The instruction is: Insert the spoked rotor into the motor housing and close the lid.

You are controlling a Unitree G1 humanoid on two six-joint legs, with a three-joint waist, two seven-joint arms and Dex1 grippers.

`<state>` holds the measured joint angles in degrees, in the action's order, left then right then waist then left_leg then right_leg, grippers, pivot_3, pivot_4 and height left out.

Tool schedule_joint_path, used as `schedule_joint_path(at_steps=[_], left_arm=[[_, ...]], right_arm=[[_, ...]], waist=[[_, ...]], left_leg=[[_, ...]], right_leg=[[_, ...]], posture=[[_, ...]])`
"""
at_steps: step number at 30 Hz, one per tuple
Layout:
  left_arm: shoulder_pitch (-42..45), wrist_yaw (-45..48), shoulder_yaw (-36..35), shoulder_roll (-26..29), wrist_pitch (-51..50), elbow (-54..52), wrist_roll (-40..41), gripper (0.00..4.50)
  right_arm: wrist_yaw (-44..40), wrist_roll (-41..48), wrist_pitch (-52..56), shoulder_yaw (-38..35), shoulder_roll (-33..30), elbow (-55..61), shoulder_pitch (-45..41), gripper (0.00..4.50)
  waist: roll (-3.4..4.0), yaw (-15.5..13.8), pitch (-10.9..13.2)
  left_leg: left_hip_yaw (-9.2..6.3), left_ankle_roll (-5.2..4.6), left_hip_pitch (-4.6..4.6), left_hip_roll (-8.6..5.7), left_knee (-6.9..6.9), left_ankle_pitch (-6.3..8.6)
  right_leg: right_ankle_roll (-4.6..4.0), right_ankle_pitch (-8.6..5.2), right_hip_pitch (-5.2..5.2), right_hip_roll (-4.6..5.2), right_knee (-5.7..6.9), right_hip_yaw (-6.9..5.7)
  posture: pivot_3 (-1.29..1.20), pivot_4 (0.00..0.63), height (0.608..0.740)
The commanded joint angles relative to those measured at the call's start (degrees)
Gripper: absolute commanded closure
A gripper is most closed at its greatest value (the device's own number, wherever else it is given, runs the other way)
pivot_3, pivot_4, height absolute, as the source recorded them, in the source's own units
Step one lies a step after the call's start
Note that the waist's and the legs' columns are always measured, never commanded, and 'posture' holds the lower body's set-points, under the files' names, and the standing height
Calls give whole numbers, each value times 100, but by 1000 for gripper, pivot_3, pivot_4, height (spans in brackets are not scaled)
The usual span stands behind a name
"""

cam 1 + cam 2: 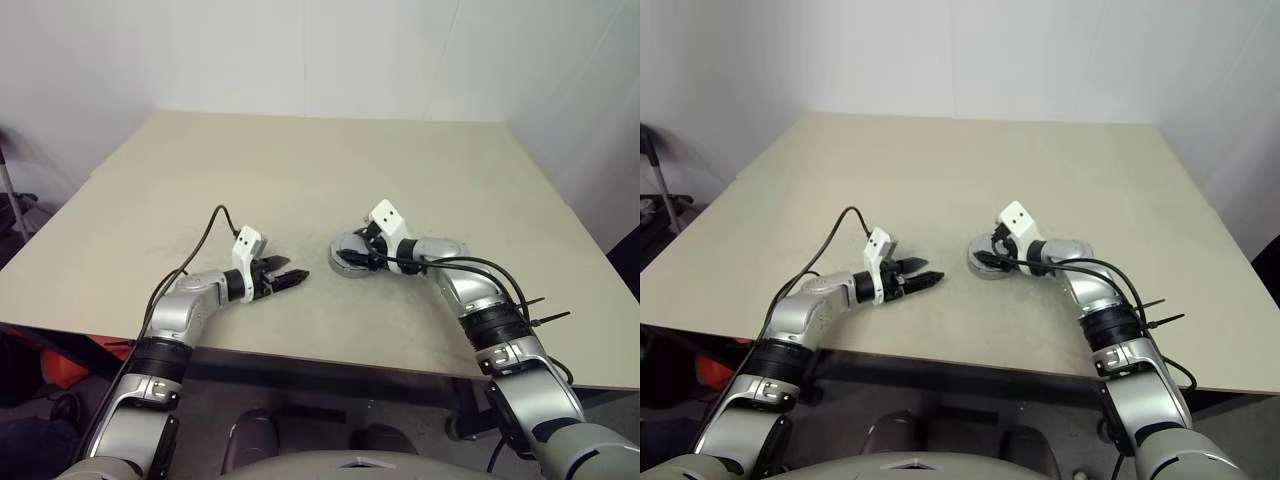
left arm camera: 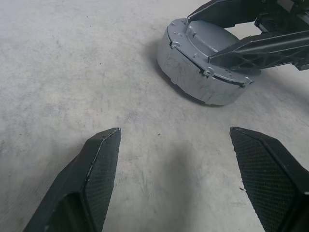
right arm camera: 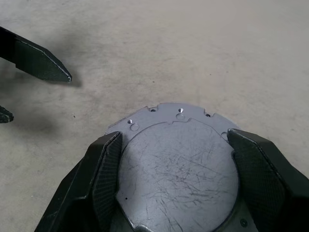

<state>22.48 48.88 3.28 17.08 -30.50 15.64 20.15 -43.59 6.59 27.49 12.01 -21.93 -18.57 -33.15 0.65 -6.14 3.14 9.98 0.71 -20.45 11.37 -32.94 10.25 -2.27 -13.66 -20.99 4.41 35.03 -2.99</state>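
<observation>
Two tools (image 1: 300, 274) (image 3: 174, 159) flank lid (image 3: 178, 169).

Both head views look forward and down from above the arms onto the beige counter (image 1: 300, 170), set back enough to take in its whole top and the white walls behind, and the two share nearly the same scene. The left wrist view sits low and close over the counter, looking between its own end effector (image 2: 174, 145) fingers at the closed motor housing (image 2: 193, 79). The right wrist view looks steeply down at close range onto the lid (image 3: 178, 164), and also takes in the left end effector's fingertips (image 3: 58, 72).
</observation>
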Motion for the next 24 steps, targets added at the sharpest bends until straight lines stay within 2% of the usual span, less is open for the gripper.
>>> schedule_joint_path(at_steps=[1, 4, 6, 12, 24], left_arm=[[46, -16, -44, -5, 49, -186, 48, 695], [25, -34, -60, -1, 50, -194, 56, 695], [17, -42, -59, 2, 53, -192, 53, 695], [32, -52, -66, 5, 65, -181, 55, 695], [54, -71, -117, 58, 88, -152, 48, 695]], right_arm=[[60, 90, 203, -227, 1, -123, 38, 1462], [-66, 327, 114, -379, 73, 122, 91, 1462], [-175, 412, 99, -383, 74, 298, 136, 1462], [18, 253, 16, -337, 124, 91, 35, 1462], [166, -136, -247, -44, 110, -284, 91, 1462]], waist=[[0, 0, 0], [0, 4, 0], [0, 10, 0], [0, 53, 0], [0, 64, 0]], left_leg=[[0, 0, 0, 0, 0, 0], [0, 0, -7, 0, 1, 0], [0, -1, -17, 0, 6, 0], [1, 18, -49, 3, 25, -11], [1, 10, -22, 4, 21, -6]], right_leg=[[2, -1, 0, 0, 0, 0], [13, -8, -6, 0, -3, 0], [-10, 6, -16, 0, -6, 0], [-19, 11, -55, -6, -10, -2], [-17, 11, -29, -5, -9, -2]], posture=[[0, 0, 740], [0, 0, 740], [0, 0, 740], [0, 0, 740], [0, 0, 740]])
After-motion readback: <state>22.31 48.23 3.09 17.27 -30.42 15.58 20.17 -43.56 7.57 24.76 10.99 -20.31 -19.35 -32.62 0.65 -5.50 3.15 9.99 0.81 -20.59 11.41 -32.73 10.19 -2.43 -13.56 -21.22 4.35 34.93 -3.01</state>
